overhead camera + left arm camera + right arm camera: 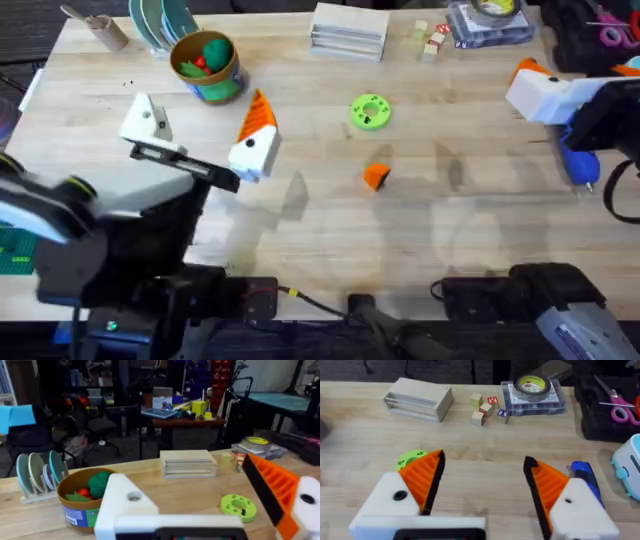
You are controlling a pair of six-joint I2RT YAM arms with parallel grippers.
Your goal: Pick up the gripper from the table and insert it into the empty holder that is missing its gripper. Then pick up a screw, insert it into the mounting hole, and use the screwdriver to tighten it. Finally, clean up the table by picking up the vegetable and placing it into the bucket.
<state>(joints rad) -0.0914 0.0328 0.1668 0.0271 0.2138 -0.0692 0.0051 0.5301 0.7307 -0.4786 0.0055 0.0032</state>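
Left hand (205, 130) wide, one holder (147, 118) bare; right hand (482, 491) wide beside screwdriver (587, 480); gripper (376, 177) on table (450, 215).

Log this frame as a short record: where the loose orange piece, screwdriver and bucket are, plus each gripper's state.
orange piece: loose on the table, below the green ring
screwdriver: right side of the table, under the right gripper
bucket: far left of the table, toy food inside
left gripper: open, one finger missing its orange tip
right gripper: open, holding nothing
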